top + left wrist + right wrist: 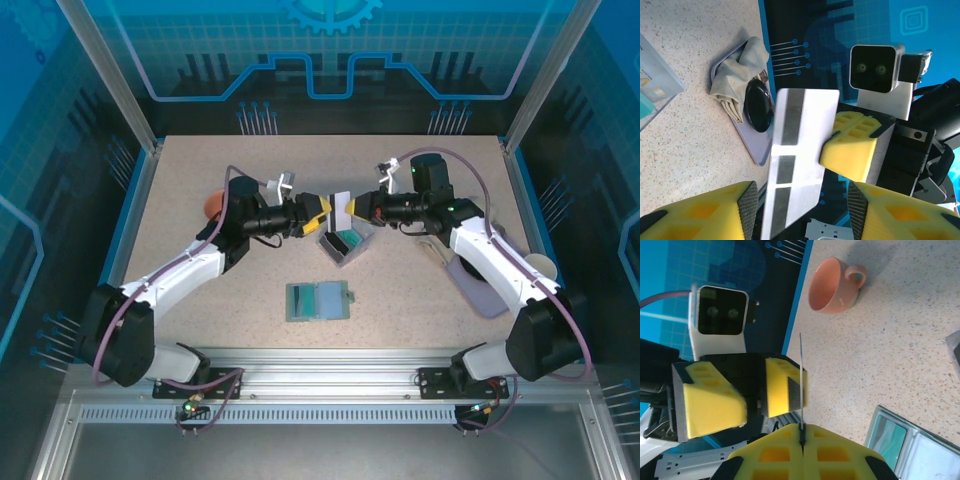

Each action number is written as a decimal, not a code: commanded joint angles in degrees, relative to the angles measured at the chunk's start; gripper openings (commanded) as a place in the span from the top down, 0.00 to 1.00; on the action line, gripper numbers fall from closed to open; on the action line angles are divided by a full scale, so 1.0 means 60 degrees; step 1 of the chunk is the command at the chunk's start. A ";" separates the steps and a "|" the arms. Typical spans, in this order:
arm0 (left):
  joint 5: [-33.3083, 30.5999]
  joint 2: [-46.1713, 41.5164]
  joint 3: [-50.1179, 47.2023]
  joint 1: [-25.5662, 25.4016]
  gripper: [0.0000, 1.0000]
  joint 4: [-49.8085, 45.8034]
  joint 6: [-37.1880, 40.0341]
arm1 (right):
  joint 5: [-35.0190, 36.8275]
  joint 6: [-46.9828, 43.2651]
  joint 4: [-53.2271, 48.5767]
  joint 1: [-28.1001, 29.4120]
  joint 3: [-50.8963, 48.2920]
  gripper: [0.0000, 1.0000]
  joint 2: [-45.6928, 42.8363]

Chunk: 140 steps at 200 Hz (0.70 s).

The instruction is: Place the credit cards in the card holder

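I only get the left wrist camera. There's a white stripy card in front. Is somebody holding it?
Observer: Yes. The right gripper has its fingers pressed shut on one edge of that whitish plastic card with grey stripes.
Operator: Where's the wallet it goes in?
Observer: The sage-green folding wallet lies open on the speckled beige table, closer to the robot than the held card.
Operator: Anything else I can't see?
Observer: A peach ceramic cup sits on the table beside the left arm.
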 commanded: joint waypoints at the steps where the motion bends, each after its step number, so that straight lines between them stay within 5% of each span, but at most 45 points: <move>1: 0.0324 0.0184 0.0227 -0.0056 0.47 0.0040 -0.0028 | -0.0416 0.0244 0.0601 0.0161 -0.0058 1.00 0.0001; 43: 0.0465 0.0118 0.0228 -0.0075 0.73 0.0394 -0.0100 | -0.0219 0.0055 0.0203 0.0164 0.0033 1.00 0.0169; 67: 0.0228 -0.0097 0.0192 -0.0030 1.00 -0.0021 0.0029 | 0.0075 -0.0173 -0.0278 0.0176 0.0049 0.95 0.0264; 114: -0.0022 -0.0536 -0.0079 0.0081 1.00 -0.0803 0.0315 | 0.0478 -0.0428 -0.0855 0.0173 -0.0245 0.67 0.0251; 140: -0.1023 -0.0786 0.0126 0.0197 1.00 -0.3410 0.1024 | 0.1701 -0.0919 -0.1855 0.0325 -0.0532 0.49 0.0175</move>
